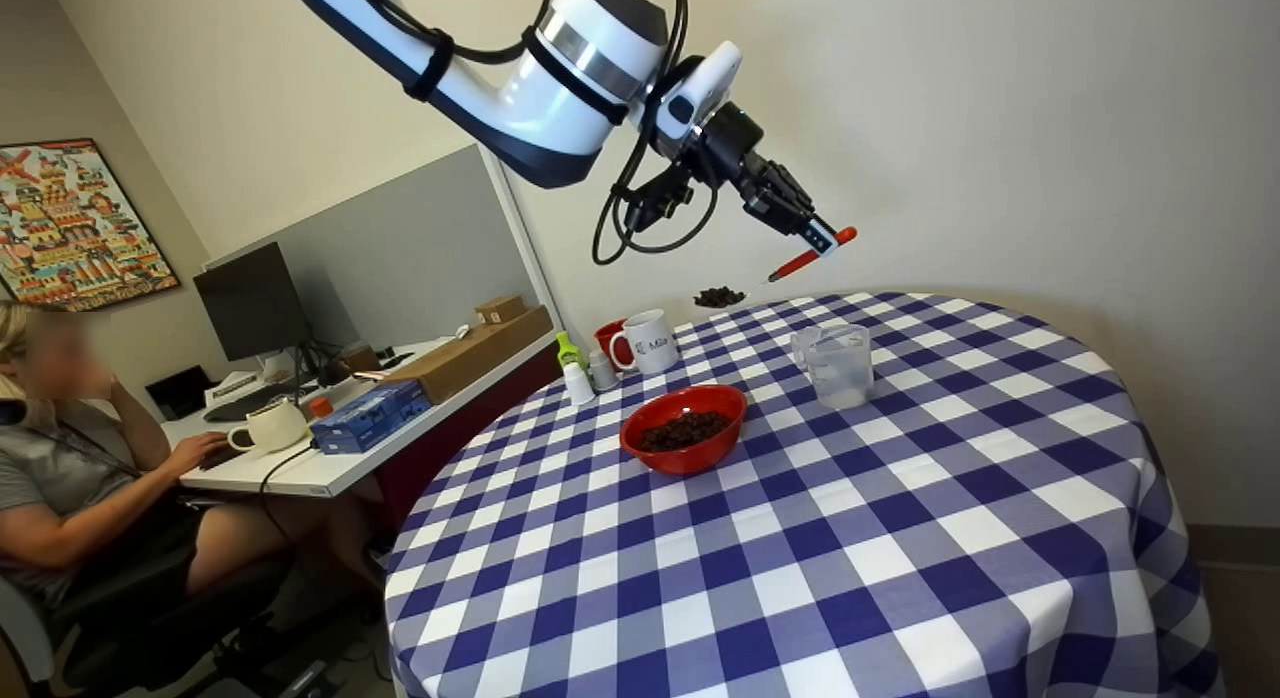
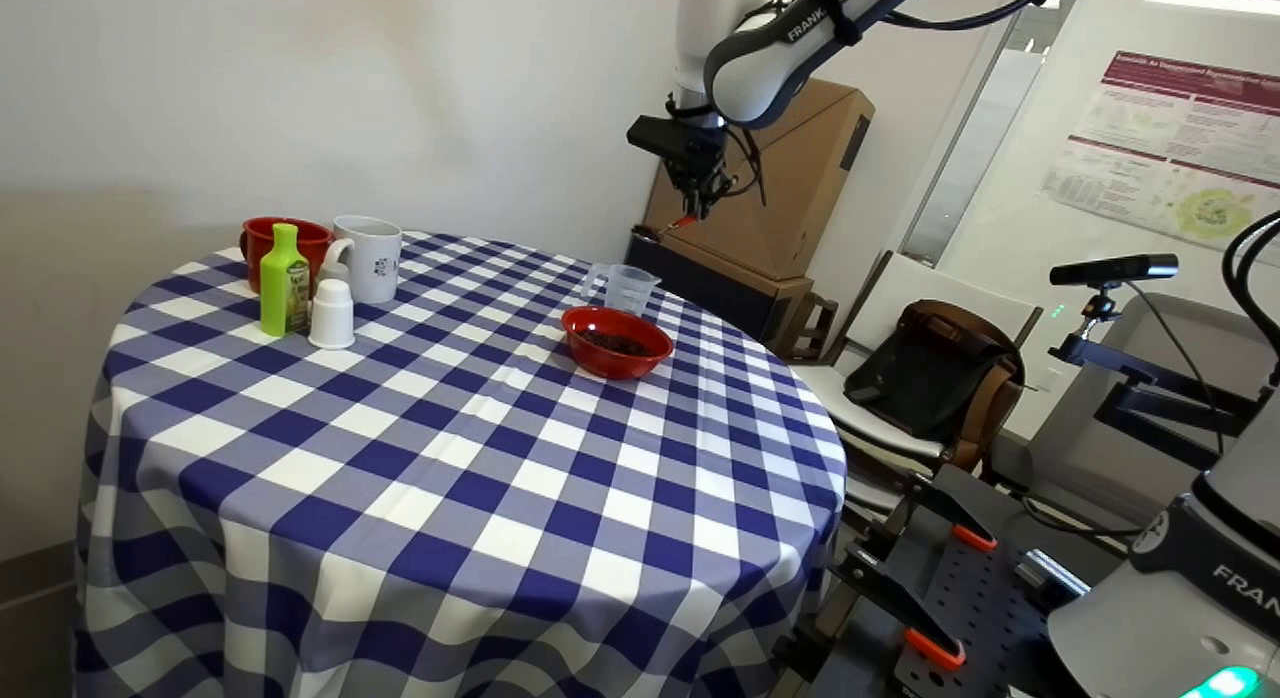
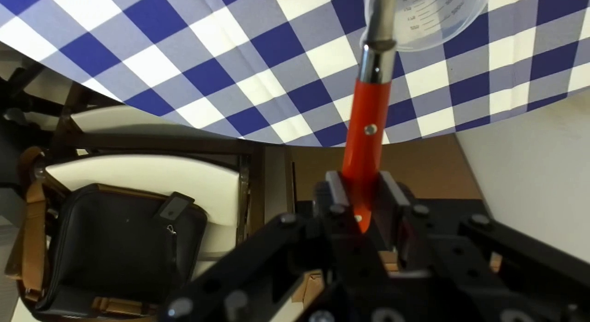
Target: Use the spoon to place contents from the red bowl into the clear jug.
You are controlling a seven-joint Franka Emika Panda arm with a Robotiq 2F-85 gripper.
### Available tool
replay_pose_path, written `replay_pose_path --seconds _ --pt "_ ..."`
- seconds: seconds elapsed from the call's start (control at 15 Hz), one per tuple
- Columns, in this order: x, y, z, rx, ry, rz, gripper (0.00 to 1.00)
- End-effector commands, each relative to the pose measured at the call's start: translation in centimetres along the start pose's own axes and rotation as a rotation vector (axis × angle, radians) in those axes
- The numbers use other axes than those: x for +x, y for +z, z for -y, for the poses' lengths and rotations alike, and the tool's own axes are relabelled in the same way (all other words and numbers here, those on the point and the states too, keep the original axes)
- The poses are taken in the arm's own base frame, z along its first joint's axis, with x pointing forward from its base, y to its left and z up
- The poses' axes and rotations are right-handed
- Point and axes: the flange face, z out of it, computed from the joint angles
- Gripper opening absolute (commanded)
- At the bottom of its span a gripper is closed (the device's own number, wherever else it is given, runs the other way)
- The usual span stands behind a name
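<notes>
Blue and white checks patterned the cloth-covered round table [image 1: 790, 578], and a pale wall [image 1: 1010, 158] rose behind it. In an exterior view, a person [image 1: 60, 473] sat at a desk [image 1: 285, 470] with a monitor [image 1: 252, 300] on it. A dark bag [image 2: 925, 368] rested on a chair [image 2: 910, 286], with cardboard boxes [image 2: 800, 178] near it.

The red bowl [image 1: 685, 465] stood on the table with dark bits [image 1: 688, 431] inside; what they were could not be told. The clear jug [image 1: 842, 363] stood upright near the bowl but apart from it, its handle pointing left in both exterior views. In the wrist view, printed measuring marks showed on its side.

Above the table, the gripper [image 3: 362, 190] was narrowed tight on the spoon [image 1: 797, 265], with a finger pressed to each side of the red handle, near its end. The spoon slanted down from the grip toward its scoop, which carried a small dark heap [image 1: 719, 297]. That scoop was in the air, apart from both the bowl and the jug. In the wrist view, the spoon's metal neck passed in front of the jug.

Well apart from the jug, a white mug [image 2: 375, 263], a red mug [image 2: 316, 246], a green bottle [image 2: 284, 288] and a small white container [image 2: 332, 316] stood close together on the table.
</notes>
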Motion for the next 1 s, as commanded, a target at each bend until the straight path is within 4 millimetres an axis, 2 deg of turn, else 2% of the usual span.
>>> replay_pose_path --seconds 0.0,0.33,0.53,0.73,0.93 --pt "2.4 0.9 2.7 -0.009 -0.015 0.002 0.05" --pt "6.2 2.8 4.4 -0.04 -0.031 -0.017 0.05" --pt "7.8 4.4 5.0 -0.06 -0.042 -0.028 0.05" --pt "8.6 6.0 5.6 -0.075 -0.053 -0.034 0.05" --pt "8.2 7.3 6.4 -0.083 -0.071 -0.039 0.05"
